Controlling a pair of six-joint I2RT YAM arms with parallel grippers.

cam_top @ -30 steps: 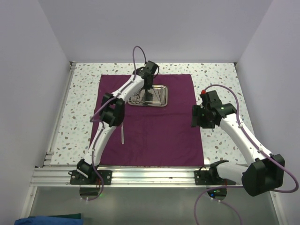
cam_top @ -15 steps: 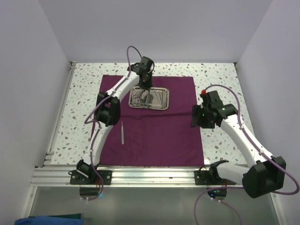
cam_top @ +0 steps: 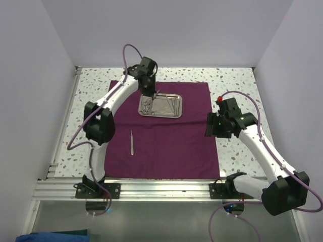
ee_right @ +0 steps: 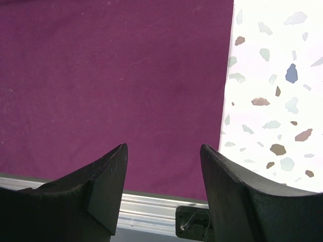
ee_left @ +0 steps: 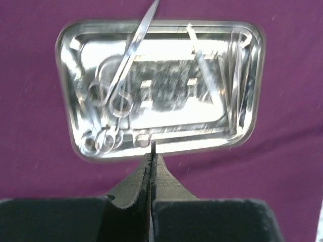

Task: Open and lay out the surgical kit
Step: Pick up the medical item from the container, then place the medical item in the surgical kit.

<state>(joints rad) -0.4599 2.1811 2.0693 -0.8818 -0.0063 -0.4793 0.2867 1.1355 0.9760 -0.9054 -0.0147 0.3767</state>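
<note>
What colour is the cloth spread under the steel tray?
The cloth is a plain deep maroon-purple, shown best in the right wrist view.

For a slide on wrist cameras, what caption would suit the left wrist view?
Shut left fingers aimed at the steel tray holding ring-handled instruments, on the maroon cloth.

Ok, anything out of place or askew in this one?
Only mildly: one ring-handled instrument lies slanted in the steel tray, its tip crossing the rim over the cloth. The tweezers lie alone on the cloth.
</note>
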